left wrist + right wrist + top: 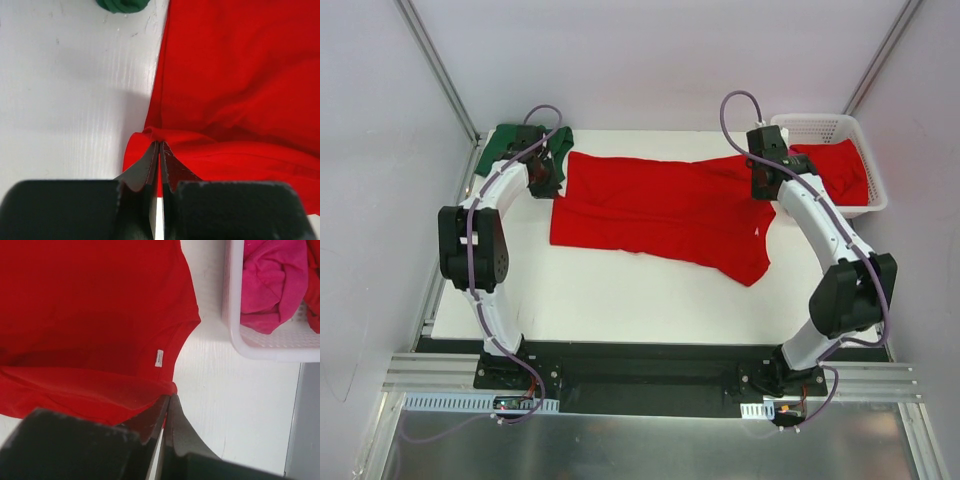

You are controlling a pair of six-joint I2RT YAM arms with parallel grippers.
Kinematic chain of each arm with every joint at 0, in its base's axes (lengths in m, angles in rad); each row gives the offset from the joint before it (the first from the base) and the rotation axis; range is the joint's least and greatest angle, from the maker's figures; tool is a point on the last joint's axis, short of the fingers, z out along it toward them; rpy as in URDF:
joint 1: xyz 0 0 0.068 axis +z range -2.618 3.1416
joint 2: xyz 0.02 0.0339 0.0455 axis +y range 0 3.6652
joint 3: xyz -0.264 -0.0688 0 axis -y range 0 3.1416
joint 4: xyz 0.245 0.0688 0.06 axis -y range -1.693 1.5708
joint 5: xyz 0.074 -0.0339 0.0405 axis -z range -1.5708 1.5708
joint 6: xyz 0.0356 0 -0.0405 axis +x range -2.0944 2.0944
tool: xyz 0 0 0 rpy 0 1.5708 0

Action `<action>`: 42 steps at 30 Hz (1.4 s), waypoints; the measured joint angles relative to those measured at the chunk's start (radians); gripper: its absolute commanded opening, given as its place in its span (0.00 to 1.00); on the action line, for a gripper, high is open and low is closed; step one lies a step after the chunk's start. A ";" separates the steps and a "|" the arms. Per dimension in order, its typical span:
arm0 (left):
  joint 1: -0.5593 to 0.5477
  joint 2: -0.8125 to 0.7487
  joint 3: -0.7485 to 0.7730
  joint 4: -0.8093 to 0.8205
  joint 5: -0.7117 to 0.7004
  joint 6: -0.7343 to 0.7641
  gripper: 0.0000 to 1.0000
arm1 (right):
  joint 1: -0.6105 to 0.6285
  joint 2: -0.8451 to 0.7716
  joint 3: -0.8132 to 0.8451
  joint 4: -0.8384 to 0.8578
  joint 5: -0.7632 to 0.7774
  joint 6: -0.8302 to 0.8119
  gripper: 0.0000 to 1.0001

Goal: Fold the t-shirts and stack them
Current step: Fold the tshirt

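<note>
With left fingers [145,172] and right fingers [176,426] pinching the red t-shirt [660,210] at its near edge, we'd draw it over evenly and taut.

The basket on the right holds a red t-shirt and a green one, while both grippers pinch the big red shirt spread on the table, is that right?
Not quite. The second garment in the basket is a pink tee, not a green one; the right wrist view shows it. The rest holds: a red t-shirt lies in there too, and the left gripper and right gripper both pinch the spread red shirt.
</note>
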 measured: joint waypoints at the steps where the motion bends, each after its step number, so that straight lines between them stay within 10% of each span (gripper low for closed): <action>1: -0.003 0.009 0.007 0.001 0.000 0.002 0.00 | -0.010 0.017 0.015 0.002 -0.006 -0.003 0.01; 42: -0.019 0.207 0.229 0.015 0.029 0.072 0.01 | -0.132 0.266 0.221 0.023 -0.100 -0.065 0.01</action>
